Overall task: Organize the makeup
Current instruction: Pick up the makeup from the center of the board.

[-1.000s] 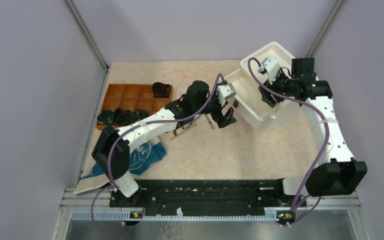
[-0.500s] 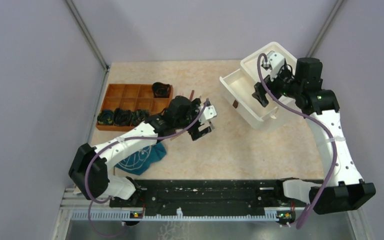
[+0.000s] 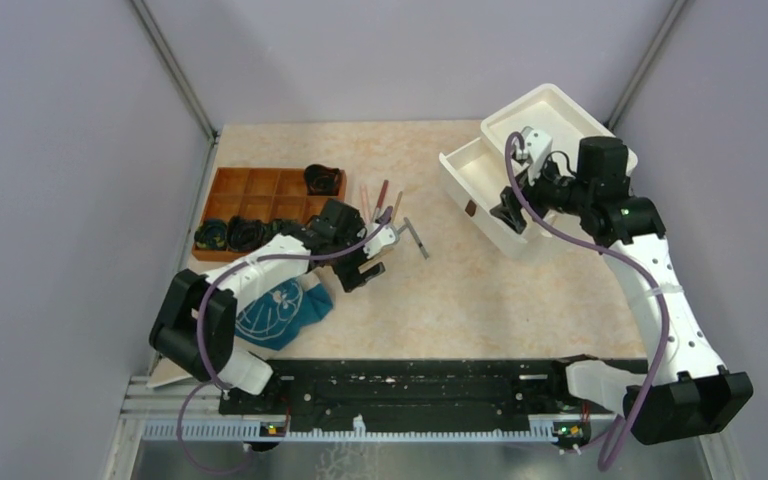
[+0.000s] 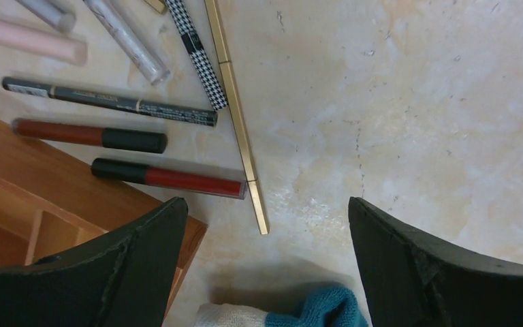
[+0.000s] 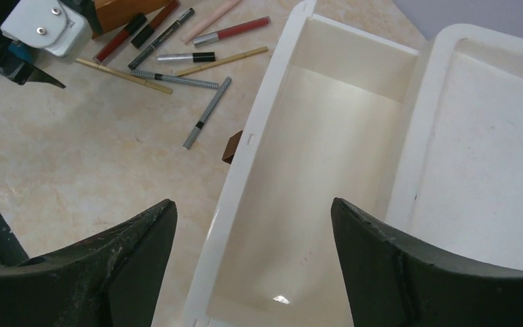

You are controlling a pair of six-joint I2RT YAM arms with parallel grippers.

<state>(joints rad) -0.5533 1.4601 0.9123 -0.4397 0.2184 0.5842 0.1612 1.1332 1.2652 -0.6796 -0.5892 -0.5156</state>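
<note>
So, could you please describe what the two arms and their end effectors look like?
Both the left arm and right arm have white rounded links, black joint housings and a looping purple cable. The left end effector and right end effector have matte black, wedge-shaped fingers.

Makeup pencils [image 4: 112, 104], wooden tray [image 4: 34, 180], perhaps teal cloth [image 4: 317, 310]

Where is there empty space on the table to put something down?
The widest bare patch is the tabletop between the teal cloth, the white bin and the black base rail. The bin's long compartment is bare too. It is crowded beside the wooden tray, where pencils and tubes lie close together under the left hand.
</note>
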